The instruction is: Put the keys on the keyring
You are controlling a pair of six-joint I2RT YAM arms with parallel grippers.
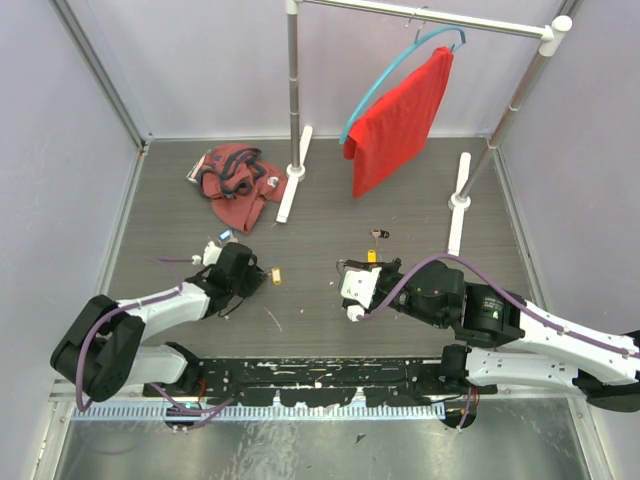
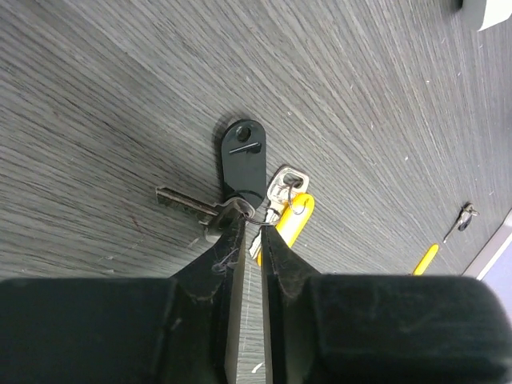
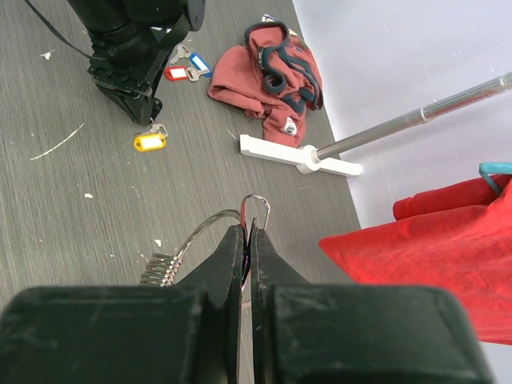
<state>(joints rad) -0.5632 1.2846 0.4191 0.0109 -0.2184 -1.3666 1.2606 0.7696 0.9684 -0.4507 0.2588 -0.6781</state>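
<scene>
My left gripper [image 2: 252, 224] rests low on the table with its jaws almost together, pinching the small wire loop of a silver key [image 2: 188, 206] with a black tag [image 2: 242, 164]. A key with a yellow tag [image 2: 292, 220] lies against the right fingertip. In the top view the left gripper [image 1: 262, 272] sits by that yellow tag [image 1: 276, 272]. My right gripper [image 3: 250, 232] is shut on the keyring [image 3: 264, 204], a silver wire loop with a coiled end, held above the table. Red-tagged [image 3: 177, 73] and blue-tagged [image 3: 198, 64] keys lie behind the left arm.
A crumpled red-brown cloth [image 1: 237, 183] lies at the back left. A clothes rack with white feet [image 1: 295, 185] holds a red shirt [image 1: 400, 120] on a blue hanger. A small yellow piece [image 1: 371, 256] and a small dark clip [image 1: 379, 234] lie near the right gripper [image 1: 345, 290].
</scene>
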